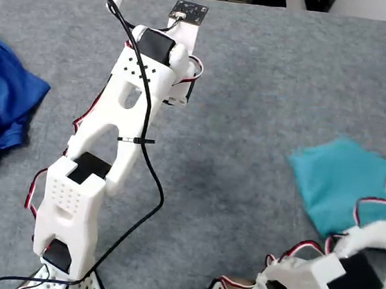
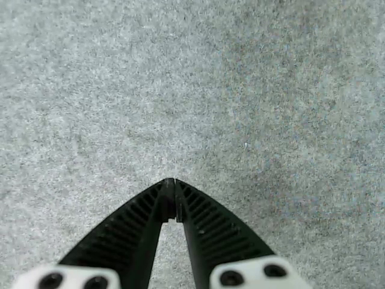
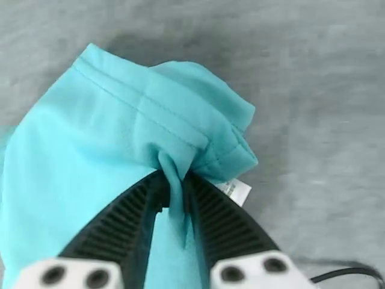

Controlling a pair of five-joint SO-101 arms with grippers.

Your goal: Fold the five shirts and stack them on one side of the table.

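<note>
Grey table [image 1: 268, 97]; right hand [image 3: 174, 180] pinching teal shirt [image 3: 90, 150]; white label [image 3: 236, 191] illegible.

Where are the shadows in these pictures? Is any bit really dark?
Right wrist view: a soft dark shadow lies on the table just past the bunched edge of the teal shirt, which the right gripper pinches. Left wrist view: the table is evenly lit, slightly dimmer around the shut left gripper. High view: only a faint shadow beside the raised arm.
</note>
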